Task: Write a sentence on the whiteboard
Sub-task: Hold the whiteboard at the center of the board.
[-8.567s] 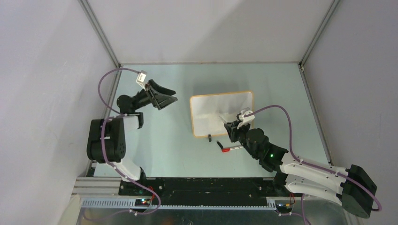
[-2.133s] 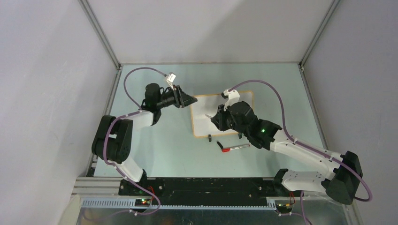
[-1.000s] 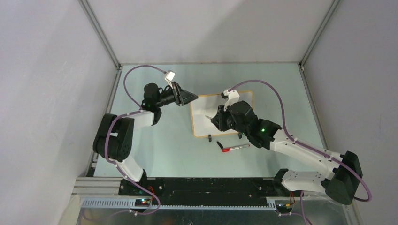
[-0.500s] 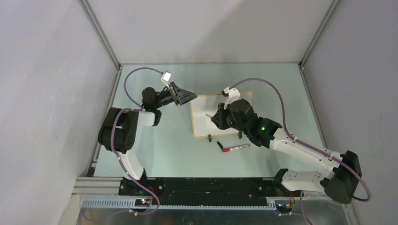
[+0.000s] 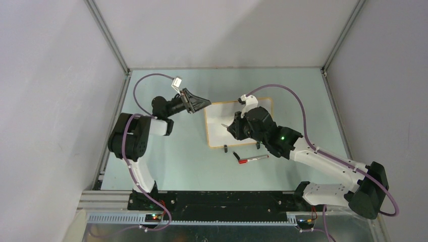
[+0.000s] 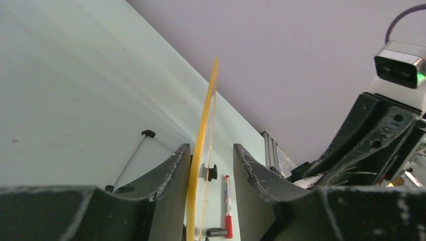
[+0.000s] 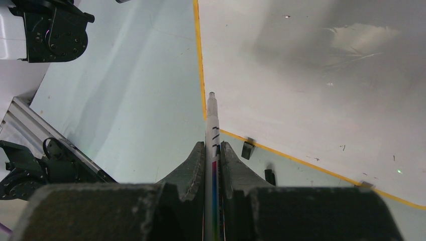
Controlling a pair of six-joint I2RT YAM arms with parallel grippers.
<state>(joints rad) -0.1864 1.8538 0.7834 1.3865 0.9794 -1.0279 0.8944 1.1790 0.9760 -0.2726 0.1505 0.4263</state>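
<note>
Robotics lab cell, this one: bare grey panel walls [image 5: 222,30], aluminium corner struts [image 5: 108,38], and a cabled left arm [image 5: 132,141] and right arm [image 5: 323,164] bolted at the pale green table [image 5: 192,161].

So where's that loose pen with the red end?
The pen lies on the table in the overhead view, just off the whiteboard's near edge, close to the right arm.

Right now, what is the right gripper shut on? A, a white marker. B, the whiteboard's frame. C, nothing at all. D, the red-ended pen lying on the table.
A: the right wrist view shows the right gripper shut on a white marker, with the marker's tip pointing at the yellow edge of the whiteboard, while the red-ended pen lies loose on the table.
</note>
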